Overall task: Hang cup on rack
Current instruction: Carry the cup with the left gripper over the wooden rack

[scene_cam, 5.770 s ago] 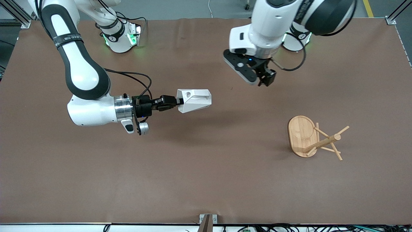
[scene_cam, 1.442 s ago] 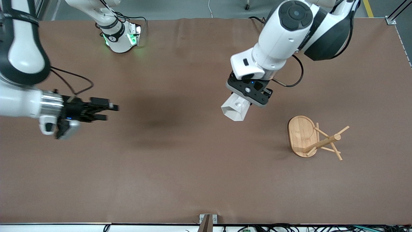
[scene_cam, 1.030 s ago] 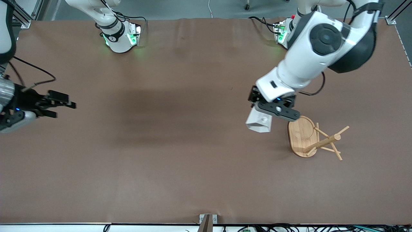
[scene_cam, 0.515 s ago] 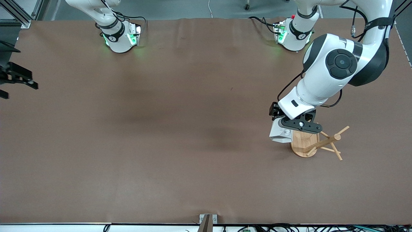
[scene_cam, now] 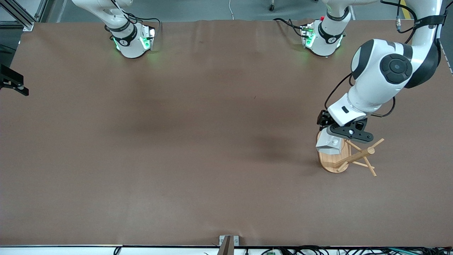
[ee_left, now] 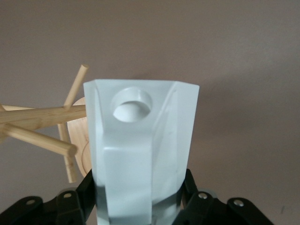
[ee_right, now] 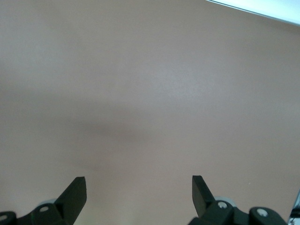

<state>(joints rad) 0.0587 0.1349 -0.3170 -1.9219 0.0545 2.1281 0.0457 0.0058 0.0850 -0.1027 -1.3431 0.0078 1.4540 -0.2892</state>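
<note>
The left gripper [scene_cam: 331, 136], pinching the cup [scene_cam: 329, 145], has travelled across to hang over the rack [scene_cam: 345, 156] base. The right gripper [ee_right: 138, 192], spread empty, has withdrawn well apart from the rack and waits. Judged: threading the handle hole onto a peg remains.

cup [scene_cam: 328, 144] over rack [scene_cam: 332, 161] base

One cup [scene_cam: 328, 145] (white), one rack [scene_cam: 348, 156] (bamboo), two arms.

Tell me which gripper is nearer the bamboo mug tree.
Left. The left gripper holds the white faceted cup over the bamboo mug tree; the right gripper waits open at the table's right-arm end.
</note>
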